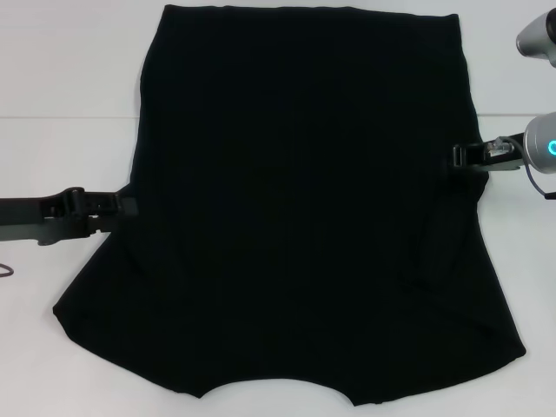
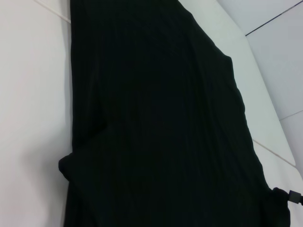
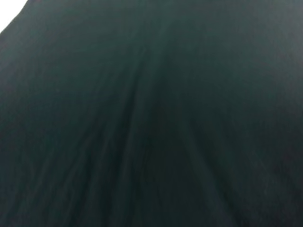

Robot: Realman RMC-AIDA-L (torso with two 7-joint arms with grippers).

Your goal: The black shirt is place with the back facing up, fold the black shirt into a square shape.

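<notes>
Head view, shirt: the large soft plain black fabric shirt [image 1: 295, 208] lies spread flat on the white table [image 1: 61, 104], straight hem at the far side, sleeves and curved neckline near; its near edge is just inside the frame.
Head view, left gripper [image 1: 126, 207]: at the shirt's left edge below the sleeve, tips lost against the black cloth; spread or pinching, cannot tell.
Head view, right gripper [image 1: 462, 160]: at the shirt's right edge, tips merging with the fabric; state cannot be told.
Left wrist view: black shirt [image 2: 161, 123] with one edge bunched up on the table [image 2: 28, 94]; a black gripper tip [image 2: 292, 196] shows at the opposite edge.
Right wrist view: only dark creased shirt cloth [image 3: 151, 123] fills the picture; no fingers visible.
</notes>
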